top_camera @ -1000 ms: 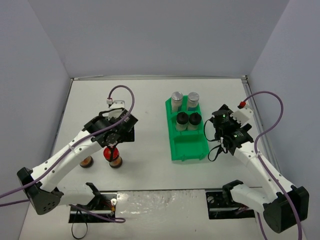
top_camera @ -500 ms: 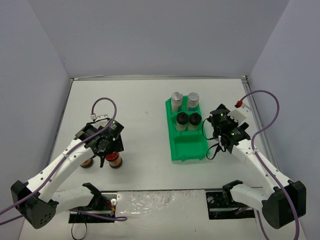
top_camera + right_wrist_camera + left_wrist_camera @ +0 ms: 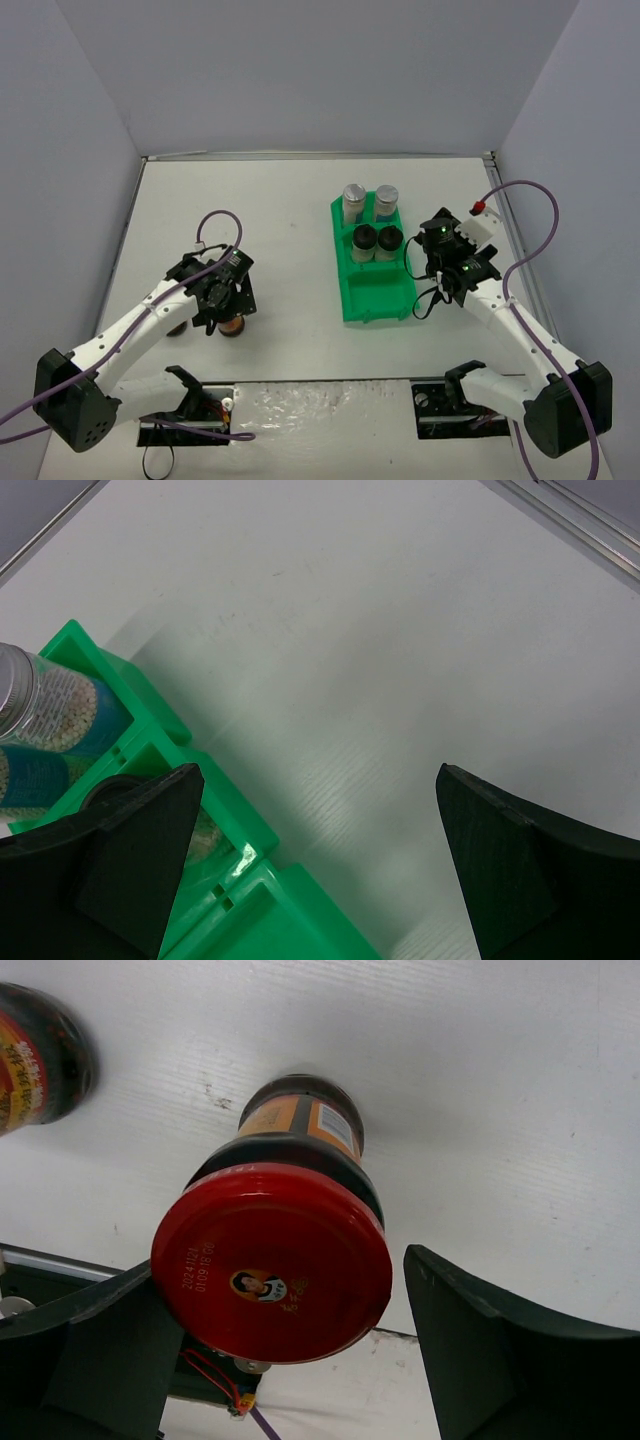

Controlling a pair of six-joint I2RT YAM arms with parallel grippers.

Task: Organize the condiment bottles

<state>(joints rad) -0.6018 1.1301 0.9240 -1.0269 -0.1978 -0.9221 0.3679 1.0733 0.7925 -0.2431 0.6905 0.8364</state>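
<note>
While the red-lidded jar (image 3: 272, 1260) stands upright, lid up, left fingers (image 3: 500, 1360) straddle it wide apart; right fingers (image 3: 520, 870) gape likewise.

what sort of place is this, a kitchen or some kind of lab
Probably a robot test cell in a lab, not a kitchen: plain grey walls box in a white table, two cabled arms are bolted at its near edge, and spice jars sit in a green rack.
</note>
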